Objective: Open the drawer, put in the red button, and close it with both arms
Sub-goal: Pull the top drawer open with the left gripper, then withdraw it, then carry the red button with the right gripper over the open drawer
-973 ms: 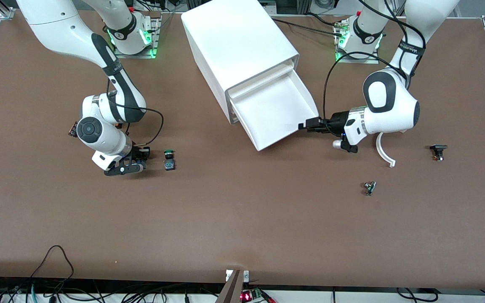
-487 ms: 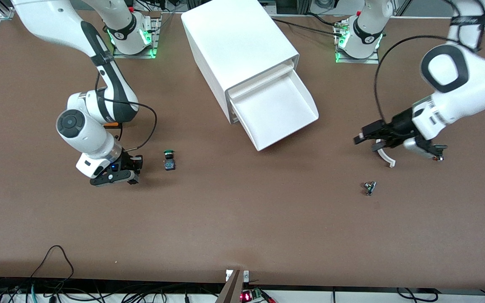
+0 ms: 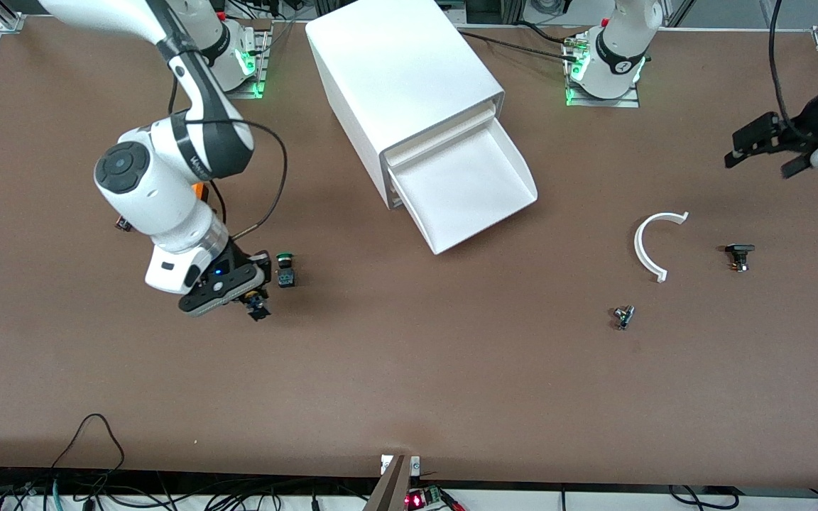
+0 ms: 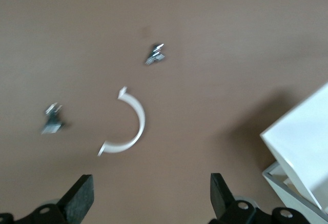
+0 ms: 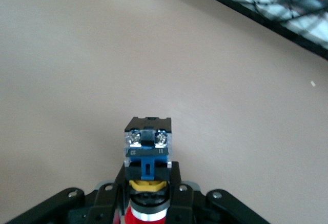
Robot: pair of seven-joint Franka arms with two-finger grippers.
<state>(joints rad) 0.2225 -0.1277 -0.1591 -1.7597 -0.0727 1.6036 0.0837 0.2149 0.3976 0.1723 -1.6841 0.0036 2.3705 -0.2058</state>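
**Q:** What's the layout, biggest things first?

**Me:** The brown desk (image 3: 409, 383) carries the white cabinet (image 3: 398, 71), whose drawer (image 3: 466, 188) is pulled out toward the front camera. The tray looks bare inside. My right arm reaches down at its own end of the desk; my left arm waits up over its end.

**Q:** And your claws?

**Me:** My right claw (image 3: 256, 301) is clamped on the red button (image 5: 147, 183): the red cap sits between my fingers and the black, blue and yellow body sticks out past them. It hangs well above the desk, beside the green-capped switch (image 3: 285, 270). My left claw (image 3: 764, 145) is spread wide and holds nothing.

**Q:** How should the carry go?

**Me:** I judge I should keep clear of the green switch first, travel over the drawer's middle, then go low inside the tray before letting go, so the button doesn't bounce off the shallow rim.

**Q:** Anything else lying about?

**Me:** A white curved piece (image 3: 654, 245) and two small dark parts (image 3: 739, 255) (image 3: 623, 316), toward the left arm's end.
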